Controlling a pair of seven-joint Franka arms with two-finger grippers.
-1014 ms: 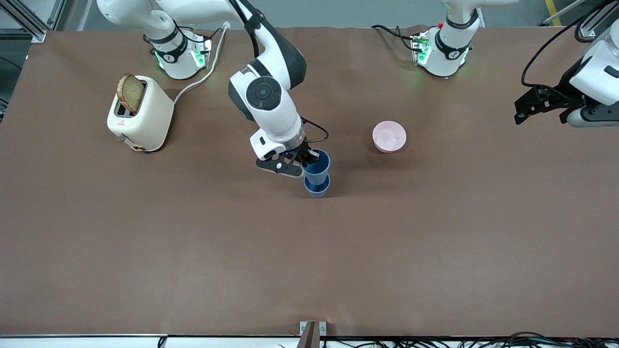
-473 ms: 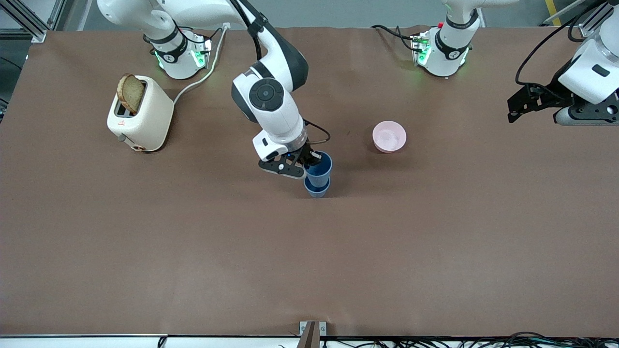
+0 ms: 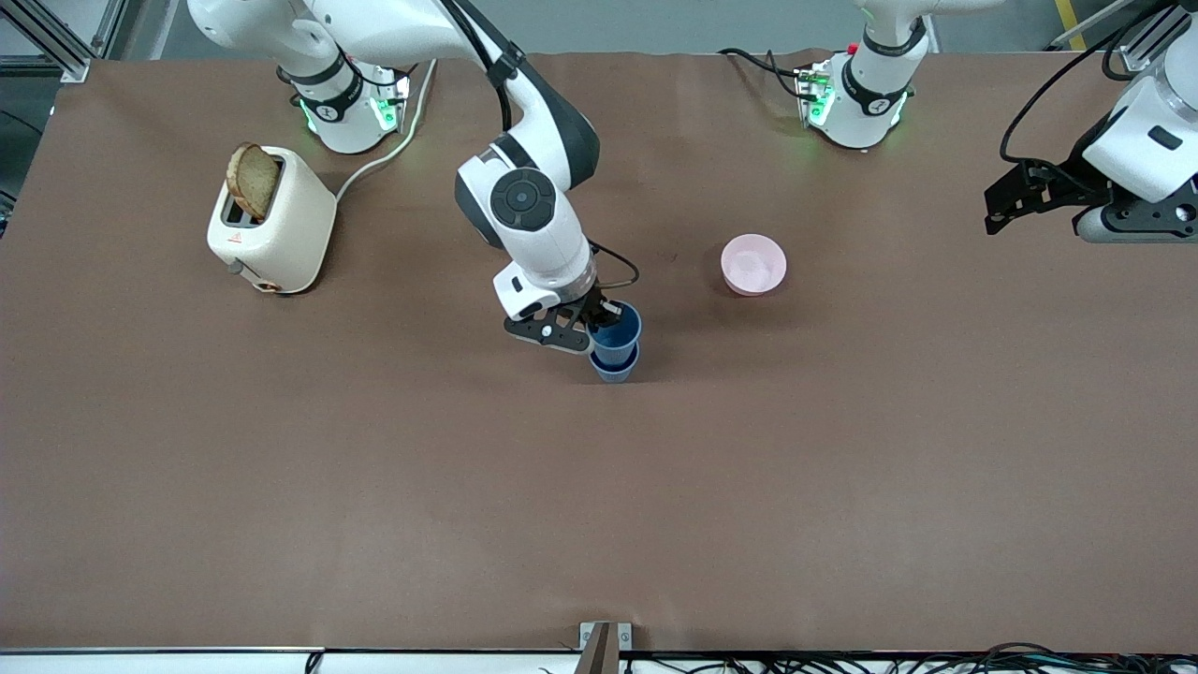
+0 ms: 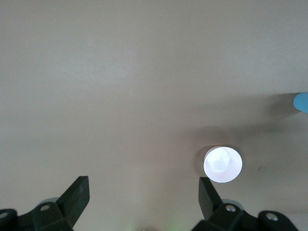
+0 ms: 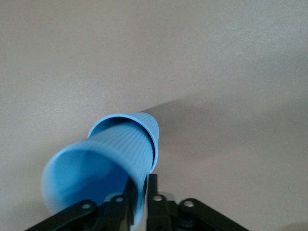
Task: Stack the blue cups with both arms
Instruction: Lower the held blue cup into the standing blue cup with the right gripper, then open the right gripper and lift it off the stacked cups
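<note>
Right hand (image 3: pixel 599 323) pinching upright cup (image 3: pixel 617 329), nested in cup (image 3: pixel 615 368)

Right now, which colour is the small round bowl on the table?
Pale pink. The small round plastic bowl shows its colour best in the front view.

A brown-covered table (image 3: pixel 842 487) fills the scene (grey floor (image 3: pixel 655 23) shows above its top edge).

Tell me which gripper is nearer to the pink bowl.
Right. The right gripper holds the upper blue cup beside the pink bowl; the left gripper waits at the table's end.
</note>
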